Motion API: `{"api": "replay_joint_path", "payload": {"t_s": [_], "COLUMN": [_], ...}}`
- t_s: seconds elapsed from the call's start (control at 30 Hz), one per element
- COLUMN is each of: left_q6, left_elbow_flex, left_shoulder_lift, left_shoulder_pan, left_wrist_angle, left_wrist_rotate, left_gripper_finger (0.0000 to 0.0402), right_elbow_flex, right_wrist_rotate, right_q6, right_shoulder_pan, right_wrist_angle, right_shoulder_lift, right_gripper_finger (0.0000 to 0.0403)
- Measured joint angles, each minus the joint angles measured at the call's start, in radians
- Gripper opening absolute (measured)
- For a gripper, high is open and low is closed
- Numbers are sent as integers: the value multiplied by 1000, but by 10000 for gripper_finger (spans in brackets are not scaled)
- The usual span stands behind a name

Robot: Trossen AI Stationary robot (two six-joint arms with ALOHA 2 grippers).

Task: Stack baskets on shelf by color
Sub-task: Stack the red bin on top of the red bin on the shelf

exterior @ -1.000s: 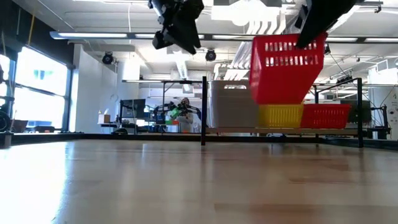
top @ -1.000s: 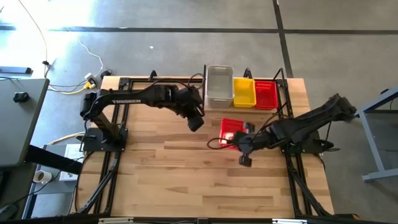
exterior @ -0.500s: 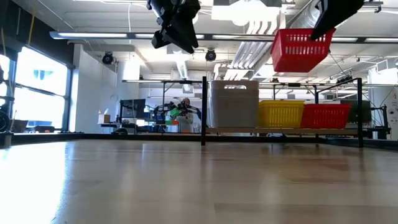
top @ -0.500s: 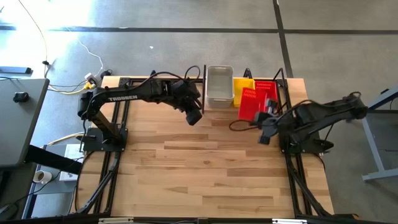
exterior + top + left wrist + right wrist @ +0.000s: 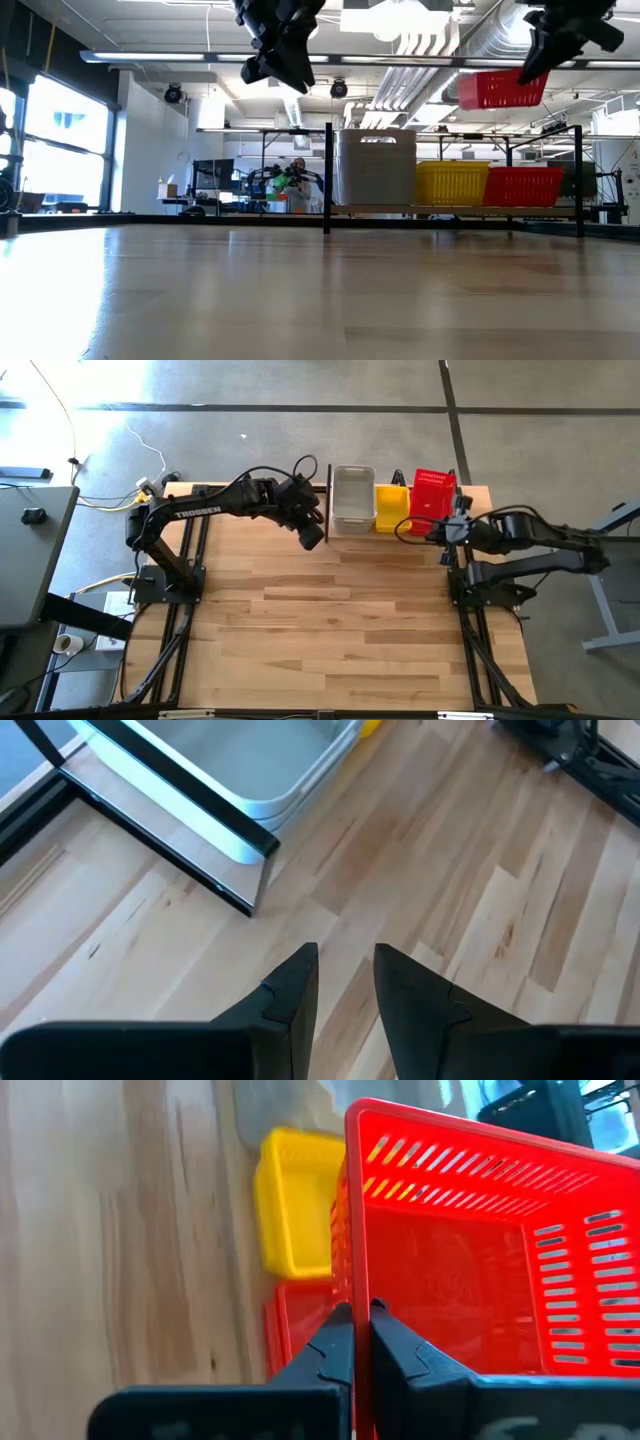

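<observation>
Aloft, right gripper (image 5: 360, 1342) pinched on red basket (image 5: 433, 494) rim, above shelved red stack (image 5: 524, 186); left gripper (image 5: 345, 982) slightly parted, empty.

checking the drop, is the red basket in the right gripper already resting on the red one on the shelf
No, in the low view the held red basket hangs well above the shelf's red basket, with open air between them.

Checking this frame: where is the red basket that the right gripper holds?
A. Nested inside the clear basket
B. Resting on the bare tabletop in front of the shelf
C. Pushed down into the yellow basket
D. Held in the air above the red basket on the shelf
D: in the low view the held red basket hangs clear above the red basket on the shelf, with the right gripper shut on its wall.
</observation>
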State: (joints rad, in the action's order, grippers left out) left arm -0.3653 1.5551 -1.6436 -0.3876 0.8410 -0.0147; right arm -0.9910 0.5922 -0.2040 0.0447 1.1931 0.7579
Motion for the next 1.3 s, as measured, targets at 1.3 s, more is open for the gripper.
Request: {"api": "replay_joint_path", "payload": {"t_s": [1.3], "left_q6": [-28], "left_elbow_flex": [0], "left_shoulder_lift": [-1], "left_shoulder_pan": [-5], "left_wrist_angle": [-8], "left_wrist_rotate": [0], "left_gripper_finger": [90], "right_elbow_flex": [293], "right_wrist_rotate": [-382], "right_q6": [-551], "right_shoulder_pan": [557], "right_wrist_angle": [-206], "right_shoulder_lift": [-77], "right_gripper_finger": [0]}}
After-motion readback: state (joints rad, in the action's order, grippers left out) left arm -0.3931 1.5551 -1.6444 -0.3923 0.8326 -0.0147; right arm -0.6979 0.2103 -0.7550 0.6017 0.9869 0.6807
